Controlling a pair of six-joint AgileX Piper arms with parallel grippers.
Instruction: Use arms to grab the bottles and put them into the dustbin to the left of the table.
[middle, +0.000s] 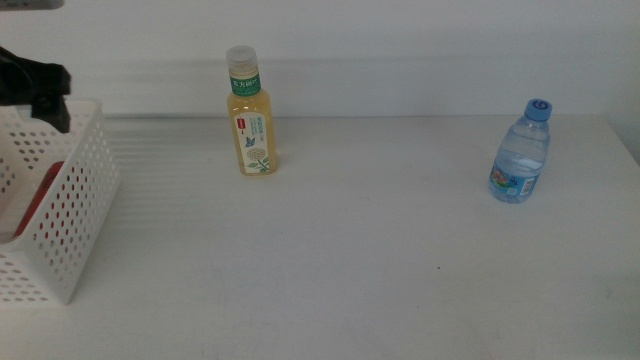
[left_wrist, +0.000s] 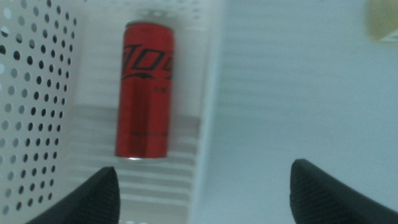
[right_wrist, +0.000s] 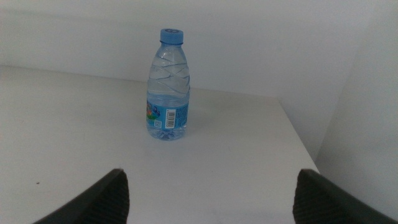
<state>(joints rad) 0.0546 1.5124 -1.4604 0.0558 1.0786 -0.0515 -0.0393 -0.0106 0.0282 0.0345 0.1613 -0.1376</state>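
The white perforated dustbin (middle: 70, 200) stands at the table's left edge, and a red soda can (left_wrist: 145, 93) lies flat on its floor; the can's red (middle: 40, 195) shows through the holes. My left gripper (middle: 40, 85) hangs over the bin's far rim, open and holding nothing (left_wrist: 202, 171). A tall yellow-drink bottle (middle: 252, 120) with a white cap stands upright at the back, left of centre. Far right stands a small blue-capped water bottle (middle: 521, 155). In the right wrist view that bottle (right_wrist: 168, 87) is ahead of my open right gripper (right_wrist: 211, 174), well apart from it.
The white table (middle: 350, 260) ends at a pale wall behind the bottles. Its right edge (right_wrist: 298, 137) runs close beside the water bottle. The bin's perforated wall (left_wrist: 31, 93) rises on one side of the can.
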